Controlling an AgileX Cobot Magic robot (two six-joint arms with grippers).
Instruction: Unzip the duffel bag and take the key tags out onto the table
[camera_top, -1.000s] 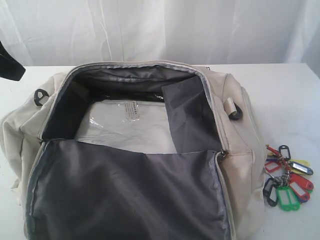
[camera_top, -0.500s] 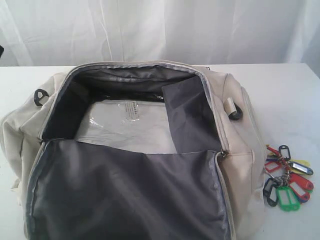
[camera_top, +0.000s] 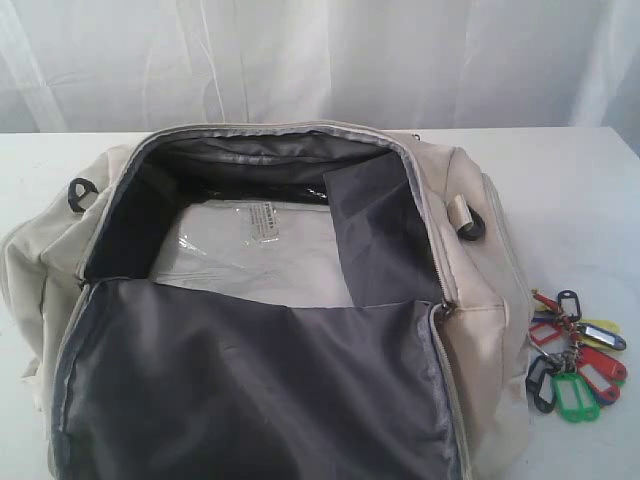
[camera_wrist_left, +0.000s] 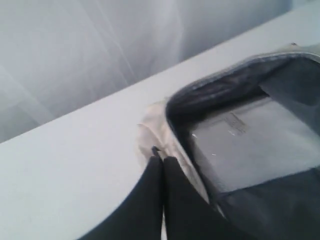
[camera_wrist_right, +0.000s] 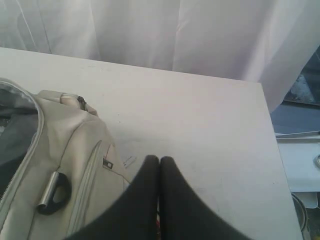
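Note:
The cream duffel bag (camera_top: 480, 310) lies unzipped on the white table (camera_top: 580, 190), its dark grey lining flap folded toward the camera and a clear plastic packet (camera_top: 250, 250) showing inside. The key tags (camera_top: 575, 350), a bunch in red, green, blue, yellow and black, lie on the table just right of the bag. Neither arm shows in the exterior view. My left gripper (camera_wrist_left: 162, 159) is shut and empty, hovering by the bag's (camera_wrist_left: 155, 130) end. My right gripper (camera_wrist_right: 159, 159) is shut and empty above the table (camera_wrist_right: 200, 125) beside the bag (camera_wrist_right: 75, 145).
A white curtain (camera_top: 320, 60) hangs behind the table. In the right wrist view the table's edge (camera_wrist_right: 267, 150) runs close by, with grey floor and equipment (camera_wrist_right: 300, 150) beyond it. A dark strap ring (camera_top: 80, 192) sits at the bag's left end.
The dark left arm at the exterior view's left edge has withdrawn out of sight. The bag and key tags have stayed put.

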